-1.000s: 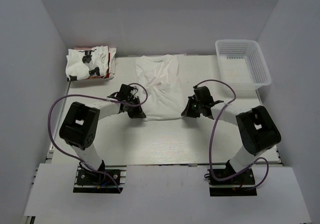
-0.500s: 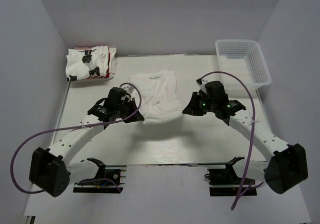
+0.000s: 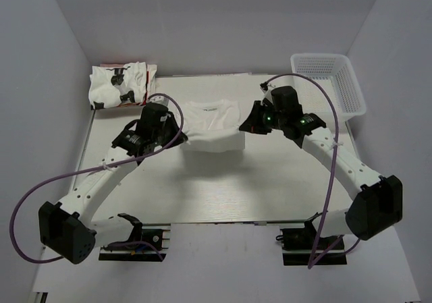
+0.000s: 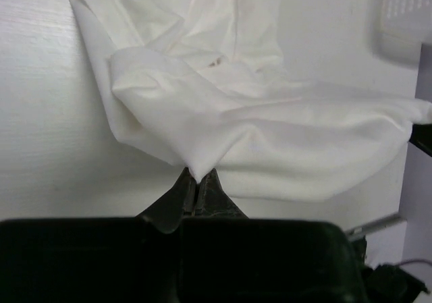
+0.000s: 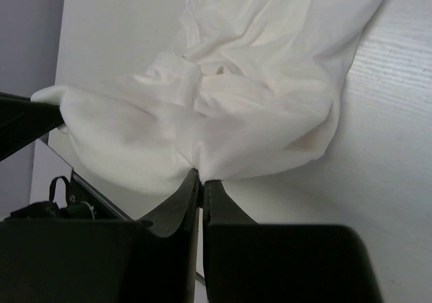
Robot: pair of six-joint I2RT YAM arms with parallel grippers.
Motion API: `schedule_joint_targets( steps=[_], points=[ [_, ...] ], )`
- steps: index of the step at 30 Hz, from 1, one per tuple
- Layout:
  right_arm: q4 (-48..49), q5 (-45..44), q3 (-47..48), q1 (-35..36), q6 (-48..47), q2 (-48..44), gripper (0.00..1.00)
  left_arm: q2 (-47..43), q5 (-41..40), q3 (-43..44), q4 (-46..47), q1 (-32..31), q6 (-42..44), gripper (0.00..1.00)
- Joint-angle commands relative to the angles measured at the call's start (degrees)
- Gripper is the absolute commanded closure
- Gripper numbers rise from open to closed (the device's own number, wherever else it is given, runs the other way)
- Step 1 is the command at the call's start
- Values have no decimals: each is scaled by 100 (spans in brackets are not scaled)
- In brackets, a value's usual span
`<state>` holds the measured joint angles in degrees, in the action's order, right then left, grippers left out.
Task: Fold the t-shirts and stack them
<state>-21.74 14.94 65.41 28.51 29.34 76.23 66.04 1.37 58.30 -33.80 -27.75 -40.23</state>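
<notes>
Left gripper: pressed together, pinching one corner of the plain white cotton t-shirt.
Right gripper: pressed together, pinching the other corner.
T-shirt: near edge held up between both grippers, far part lying on the white table.

Counted on the table: one plain white shirt near the middle of the far edge, one pile of printed shirts at the far left corner, and one white mesh basket at the far right corner. The pile shows black prints on top and a red edge at its side, but the number of garments in it cannot be made out. Equipment count: two arms, the left arm and the right arm, carrying two grippers, the left gripper and the right gripper, with two purple cables, one per arm.
</notes>
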Motion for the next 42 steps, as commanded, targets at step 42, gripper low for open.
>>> schedule_joint_targets(
  steps=[42],
  points=[
    [1196, 396, 5571, -1014, -77, 6352, 81, 6281, -339, 5164, 594, 1430, 551, 71]
  ],
)
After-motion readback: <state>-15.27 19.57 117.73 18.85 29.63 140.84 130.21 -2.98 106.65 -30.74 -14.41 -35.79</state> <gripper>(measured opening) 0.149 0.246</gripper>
